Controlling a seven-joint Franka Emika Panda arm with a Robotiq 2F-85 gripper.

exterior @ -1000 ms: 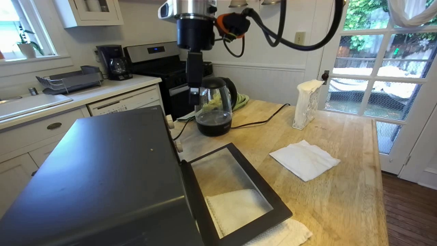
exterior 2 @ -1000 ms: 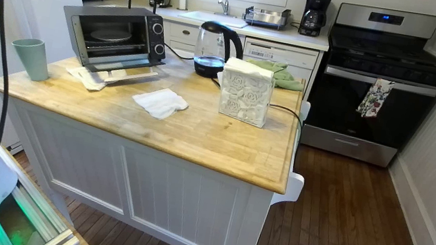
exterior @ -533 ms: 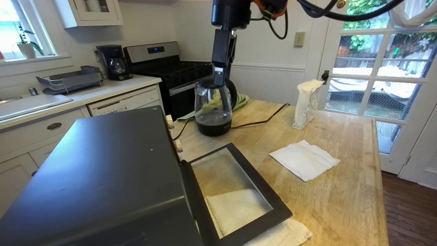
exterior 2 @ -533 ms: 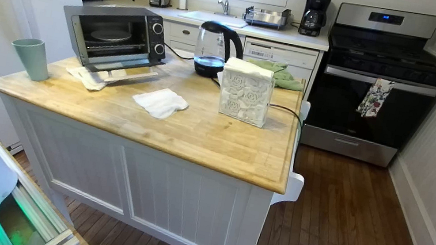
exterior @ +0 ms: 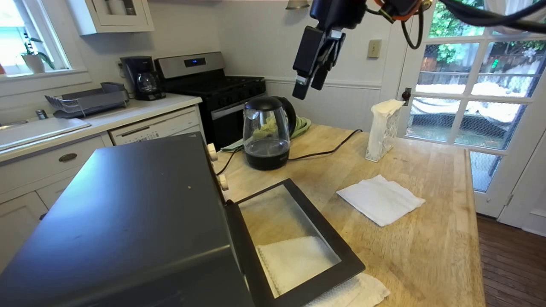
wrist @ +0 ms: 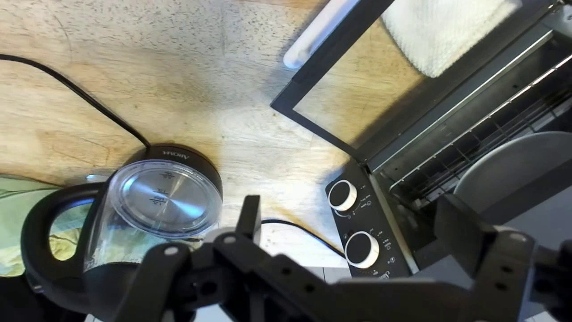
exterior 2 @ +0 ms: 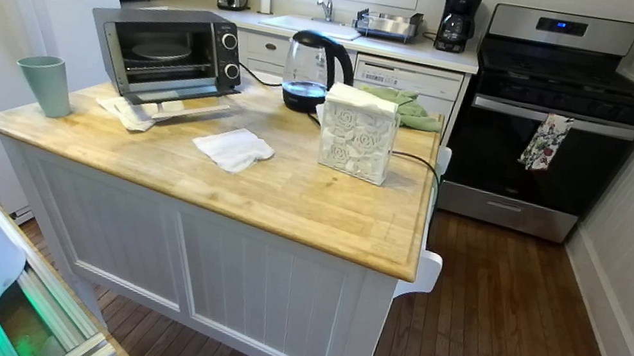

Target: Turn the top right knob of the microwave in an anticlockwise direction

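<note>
The dark grey microwave (exterior: 149, 204) stands with its glass-window door (exterior: 347, 259) lowered open; it also shows in an exterior view (exterior 2: 153, 15). Its right panel has two white-ringed knobs, one above the other. The top knob (exterior 2: 229, 41) shows lower in the wrist view (wrist: 362, 249), where the bottom knob (wrist: 342, 195) lies nearer the door hinge. My gripper (exterior: 309, 87) is open and empty in the air, higher than the knobs and apart from them, tilted with its fingers towards the microwave. In the wrist view its fingers (wrist: 355, 219) are wide apart, with both knobs in view between them.
A glass kettle (exterior: 266, 147) with a black handle stands beside the knob panel, below my gripper; its cord crosses the table. A white napkin holder (exterior 2: 357, 136), a napkin (exterior 2: 234, 149) and a green cup (exterior 2: 46, 84) are on the wooden table. A cloth lies under the door.
My gripper has moved away from the microwave, to the right in an exterior view, and has gone from upright to tilted with its fingers towards the microwave. The microwave and knobs have not moved.
</note>
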